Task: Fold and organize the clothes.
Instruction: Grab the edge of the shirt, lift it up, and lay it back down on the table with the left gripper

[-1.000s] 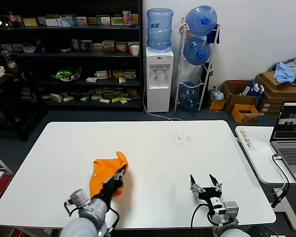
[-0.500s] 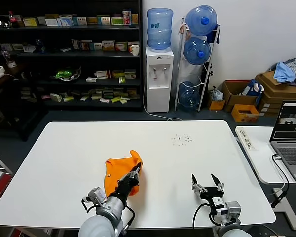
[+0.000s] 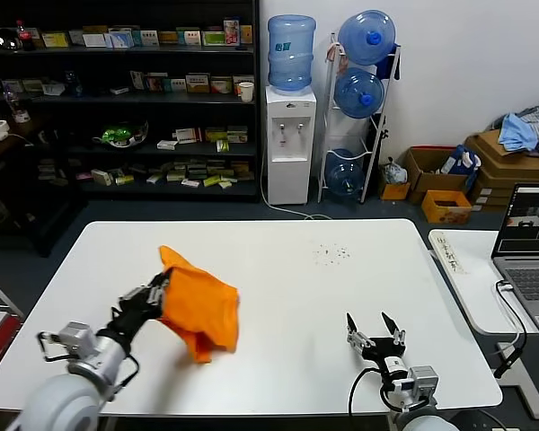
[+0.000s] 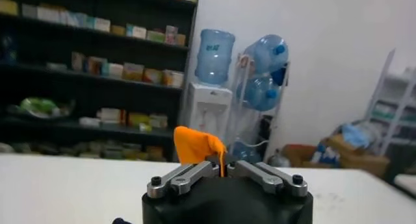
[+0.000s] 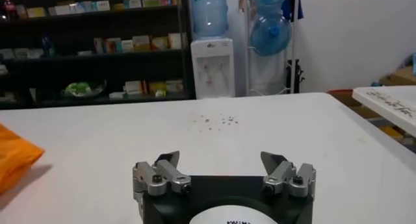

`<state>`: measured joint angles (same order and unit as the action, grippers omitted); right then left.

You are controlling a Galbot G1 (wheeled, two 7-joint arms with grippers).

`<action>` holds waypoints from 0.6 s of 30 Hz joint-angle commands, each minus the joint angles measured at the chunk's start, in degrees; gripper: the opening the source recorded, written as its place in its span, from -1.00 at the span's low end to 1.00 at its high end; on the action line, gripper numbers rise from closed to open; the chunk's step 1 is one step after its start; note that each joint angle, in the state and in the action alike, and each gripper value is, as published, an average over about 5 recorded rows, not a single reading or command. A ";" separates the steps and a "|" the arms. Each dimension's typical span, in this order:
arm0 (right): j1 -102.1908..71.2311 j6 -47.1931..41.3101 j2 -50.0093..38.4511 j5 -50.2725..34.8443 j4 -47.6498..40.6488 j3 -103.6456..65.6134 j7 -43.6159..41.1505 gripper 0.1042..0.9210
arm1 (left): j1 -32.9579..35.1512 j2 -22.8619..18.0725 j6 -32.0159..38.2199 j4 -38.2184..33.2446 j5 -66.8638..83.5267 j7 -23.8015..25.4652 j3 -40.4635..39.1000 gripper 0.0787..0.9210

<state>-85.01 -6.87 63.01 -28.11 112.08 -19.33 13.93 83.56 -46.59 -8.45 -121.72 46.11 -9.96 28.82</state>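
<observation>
Left claw [image 3: 158, 292] clamps the orange T-shirt [image 3: 198, 310], lifted off the table [image 3: 341, 287] (right claw [image 3: 375, 334] wide apart)

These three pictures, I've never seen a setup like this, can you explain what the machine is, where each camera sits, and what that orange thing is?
It is a robot with two arms, each ending in a two-fingered gripper. The wide picture comes from a camera on its head, looking down at a white table. The other two come from cameras on its wrists, so each shows its own gripper up close.

The orange thing is a T-shirt. The left gripper is shut on an edge of it and holds it up, so the shirt hangs bunched over the table's left side. In the left wrist view only a bit of orange fabric pokes out between the closed fingers.

The right gripper waits open and empty near the table's front edge. Small dark specks dot the table farther back.
</observation>
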 commanded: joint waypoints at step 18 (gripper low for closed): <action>0.80 0.66 -0.02 -0.04 -1.35 0.47 -0.20 0.76 | 9.83 15.37 3.76 27.65 -11.90 10.45 21.89 -0.91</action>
<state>-84.32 -6.28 62.93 -28.12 110.98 -18.91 13.76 91.58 -35.28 -5.84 -104.24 37.25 -1.47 46.18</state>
